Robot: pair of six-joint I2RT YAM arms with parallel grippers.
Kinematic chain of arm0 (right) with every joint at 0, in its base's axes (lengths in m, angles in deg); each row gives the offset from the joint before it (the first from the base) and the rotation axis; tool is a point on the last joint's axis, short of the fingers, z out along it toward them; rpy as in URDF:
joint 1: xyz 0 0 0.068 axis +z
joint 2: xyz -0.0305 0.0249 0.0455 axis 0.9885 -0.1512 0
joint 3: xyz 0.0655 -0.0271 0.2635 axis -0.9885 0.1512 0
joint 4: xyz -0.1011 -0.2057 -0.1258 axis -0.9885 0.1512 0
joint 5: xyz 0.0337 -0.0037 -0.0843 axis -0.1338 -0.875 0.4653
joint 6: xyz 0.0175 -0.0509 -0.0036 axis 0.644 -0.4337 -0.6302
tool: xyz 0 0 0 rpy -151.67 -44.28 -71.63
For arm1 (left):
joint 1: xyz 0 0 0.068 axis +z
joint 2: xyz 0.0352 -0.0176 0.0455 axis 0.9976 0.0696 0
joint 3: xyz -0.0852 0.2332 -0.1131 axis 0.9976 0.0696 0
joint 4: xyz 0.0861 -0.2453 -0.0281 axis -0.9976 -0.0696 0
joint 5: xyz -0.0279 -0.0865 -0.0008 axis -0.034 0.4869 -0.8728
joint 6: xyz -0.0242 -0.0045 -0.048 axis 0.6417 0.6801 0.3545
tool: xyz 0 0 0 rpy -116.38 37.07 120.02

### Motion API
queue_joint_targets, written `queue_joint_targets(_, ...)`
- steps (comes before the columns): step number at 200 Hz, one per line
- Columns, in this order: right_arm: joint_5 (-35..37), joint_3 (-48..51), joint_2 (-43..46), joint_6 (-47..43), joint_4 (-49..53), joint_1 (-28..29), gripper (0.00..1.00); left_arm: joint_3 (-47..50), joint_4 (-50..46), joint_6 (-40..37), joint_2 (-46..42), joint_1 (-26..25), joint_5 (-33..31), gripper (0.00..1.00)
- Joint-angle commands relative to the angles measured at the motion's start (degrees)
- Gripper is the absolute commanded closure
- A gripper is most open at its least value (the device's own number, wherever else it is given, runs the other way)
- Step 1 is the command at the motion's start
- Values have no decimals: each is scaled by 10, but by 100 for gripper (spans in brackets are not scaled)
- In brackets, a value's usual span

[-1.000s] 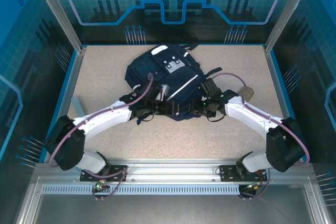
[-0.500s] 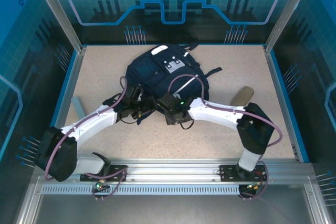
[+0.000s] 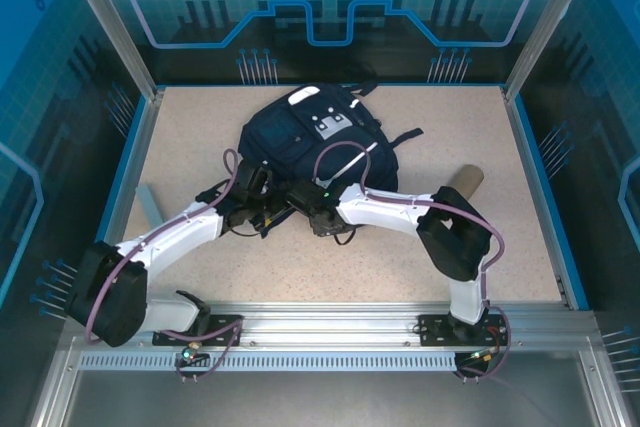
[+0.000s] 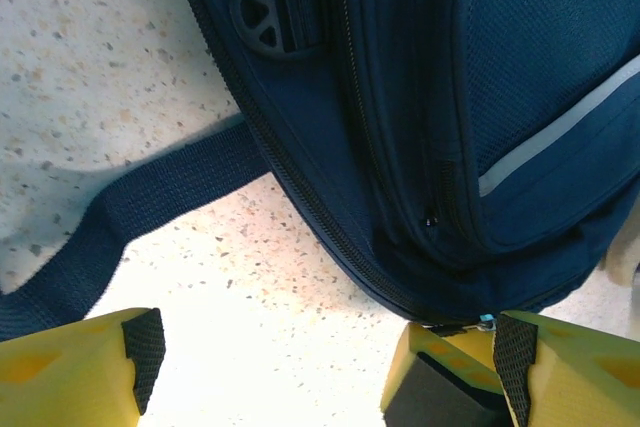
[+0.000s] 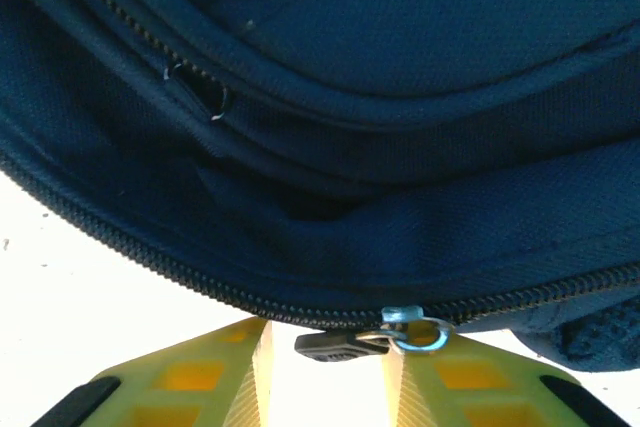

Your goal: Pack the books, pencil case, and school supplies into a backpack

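The dark navy backpack [image 3: 310, 137] lies flat at the middle back of the table, zipped along its near edge [image 5: 150, 267]. My right gripper [image 3: 305, 209] sits at that edge with its yellow jaws a little apart. The black zipper pull [image 5: 340, 344] lies in the gap between them [image 5: 325, 357], not clamped, and its metal ring [image 5: 425, 332] rests over the right finger. My left gripper [image 3: 262, 209] hovers beside it, open wide [image 4: 328, 362] above bare table, with a backpack strap [image 4: 150, 197] ahead. The books are out of view.
A tan oblong item [image 3: 462, 184], perhaps the pencil case, lies to the right of the backpack. A grey-blue flat piece [image 3: 148, 202] leans by the left wall. In the left wrist view the right gripper's yellow finger [image 4: 440, 372] crowds my own right finger.
The right arm swung left across the backpack's near edge and its jaws narrowed round the zipper pull. The left gripper drew back left and opened wider.
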Motion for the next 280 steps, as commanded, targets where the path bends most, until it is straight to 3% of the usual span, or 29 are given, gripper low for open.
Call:
queue_joint_targets(1, 41, -14, -9, 22, 33, -2, 68, 16, 51, 44, 13, 7, 42, 14)
queue_joint_targets(32, 46, -4, 0, 16, 33, -2, 86, 22, 113, 75, 47, 5, 76, 20)
queue_joint_targets(70, 48, 4, 10, 5, 26, -2, 93, 25, 146, 93, 76, 4, 83, 27)
queue_joint_targets(89, 43, 8, 11, -6, 19, -1, 90, 33, 154, 106, 85, 4, 79, 30)
queue_joint_targets(134, 38, 15, 6, -20, 2, -2, 67, 50, 200, 138, 116, 4, 82, 49)
queue_joint_targets(150, 40, 14, 0, -28, -5, -2, 65, 50, 208, 144, 127, 3, 80, 55)
queue_joint_targets(225, 56, -3, -44, -55, -23, -1, 68, 42, 230, 145, 183, 4, 76, 71)
queue_joint_targets(280, 80, -16, -35, -45, -5, -1, 87, 40, 211, 128, 185, 4, 59, 97)
